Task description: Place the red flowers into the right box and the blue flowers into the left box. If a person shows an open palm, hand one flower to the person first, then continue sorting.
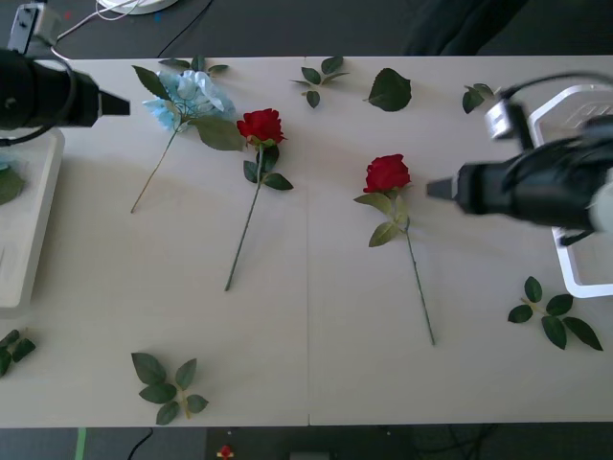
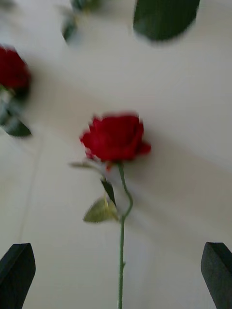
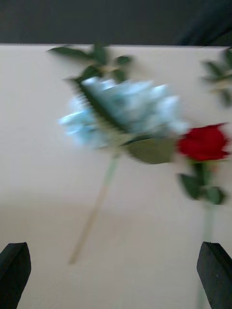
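Both black grippers hovering with fingers spread, holding nothing: right gripper [image 1: 428,189] just beside the artificial red rose [image 1: 387,173] lying mid-table near the white plastic tray [image 1: 575,278], left gripper [image 1: 126,105] beside the pale-blue hydrangea cluster [image 1: 189,97] near the cream tray [image 1: 29,240]

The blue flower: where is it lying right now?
In the front view the blue flower lies on the table's far left, beside a red rose on its right, with the open left end effector just to its left.
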Controlling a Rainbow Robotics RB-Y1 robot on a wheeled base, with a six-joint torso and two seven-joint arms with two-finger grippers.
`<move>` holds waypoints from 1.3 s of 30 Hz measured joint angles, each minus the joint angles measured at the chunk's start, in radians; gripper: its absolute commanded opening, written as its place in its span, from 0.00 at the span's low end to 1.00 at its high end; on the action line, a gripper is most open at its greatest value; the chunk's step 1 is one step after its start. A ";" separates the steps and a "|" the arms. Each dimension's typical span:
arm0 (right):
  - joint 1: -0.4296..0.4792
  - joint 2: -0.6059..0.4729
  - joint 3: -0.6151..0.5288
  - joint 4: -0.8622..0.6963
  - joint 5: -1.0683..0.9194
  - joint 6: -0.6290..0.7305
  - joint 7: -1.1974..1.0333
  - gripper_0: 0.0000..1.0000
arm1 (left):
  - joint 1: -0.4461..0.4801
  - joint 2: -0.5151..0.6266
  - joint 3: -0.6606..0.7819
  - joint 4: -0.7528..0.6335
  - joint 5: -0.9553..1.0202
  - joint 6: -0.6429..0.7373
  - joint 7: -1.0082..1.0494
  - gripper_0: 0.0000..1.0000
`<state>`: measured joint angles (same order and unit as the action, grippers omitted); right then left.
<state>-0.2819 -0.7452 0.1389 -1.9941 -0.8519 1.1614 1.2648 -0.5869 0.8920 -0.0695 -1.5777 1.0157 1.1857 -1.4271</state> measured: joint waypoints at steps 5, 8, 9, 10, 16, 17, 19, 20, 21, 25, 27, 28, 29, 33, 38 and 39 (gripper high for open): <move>-0.040 0.015 0.150 0.011 0.206 0.059 -0.051 1.00 | -0.045 -0.036 -0.083 0.133 -0.117 -0.100 -0.125 1.00; -0.087 0.061 0.223 0.043 0.330 0.131 -0.161 1.00 | -0.097 -0.045 -0.195 0.227 -0.156 -0.206 -0.150 1.00; -0.103 0.081 0.243 0.061 0.360 0.147 -0.198 1.00 | -0.119 -0.050 -0.236 0.260 -0.169 -0.233 -0.150 1.00; -0.119 0.102 0.260 0.082 0.386 0.154 -0.224 1.00 | -0.142 -0.057 -0.276 0.293 -0.180 -0.256 -0.150 1.00; -0.197 0.238 0.304 0.258 0.516 0.161 -0.233 1.00 | -0.243 -0.140 -0.394 0.464 -0.251 -0.327 -0.150 1.00; -0.207 0.260 0.304 0.292 0.535 0.158 -0.233 1.00 | -0.250 -0.156 -0.397 0.482 -0.268 -0.336 -0.150 1.00; -0.221 0.295 0.304 0.348 0.565 0.149 -0.233 1.00 | -0.257 -0.182 -0.403 0.506 -0.294 -0.354 -0.150 1.00; -0.226 0.308 0.305 0.371 0.579 0.139 -0.233 1.00 | -0.258 -0.190 -0.407 0.514 -0.301 -0.362 -0.150 1.00; -0.229 0.320 0.305 0.393 0.593 0.127 -0.233 1.00 | -0.259 -0.198 -0.415 0.522 -0.306 -0.369 -0.150 1.00; -0.235 0.342 0.309 0.448 0.623 0.091 -0.233 1.00 | -0.261 -0.214 -0.465 0.547 -0.331 -0.389 -0.150 1.00; -0.236 0.344 0.313 0.468 0.630 0.077 -0.233 1.00 | -0.262 -0.221 -0.497 0.560 -0.339 -0.403 -0.150 1.00; -0.236 0.344 0.316 0.478 0.635 0.066 -0.233 1.00 | -0.262 -0.227 -0.513 0.571 -0.341 -0.417 -0.150 1.00; -0.237 0.344 0.320 0.489 0.641 0.055 -0.232 1.00 | -0.262 -0.233 -0.528 0.583 -0.342 -0.433 -0.150 1.00; -0.238 0.344 0.334 0.535 0.649 0.005 -0.232 1.00 | -0.264 -0.266 -0.561 0.637 -0.362 -0.493 -0.150 1.00; -0.240 0.344 0.340 0.576 0.649 -0.063 -0.232 0.09 | -0.265 -0.317 -0.564 0.709 -0.404 -0.565 -0.150 1.00; -0.241 0.344 0.341 0.581 0.649 -0.072 -0.232 0.00 | -0.268 -0.323 -0.564 0.718 -0.413 -0.579 -0.150 0.89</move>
<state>-0.5225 -0.4014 0.4800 -1.4126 -0.2031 1.0895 1.0328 -0.8545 0.5688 -0.6333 -0.8596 0.6024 0.6062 -1.5775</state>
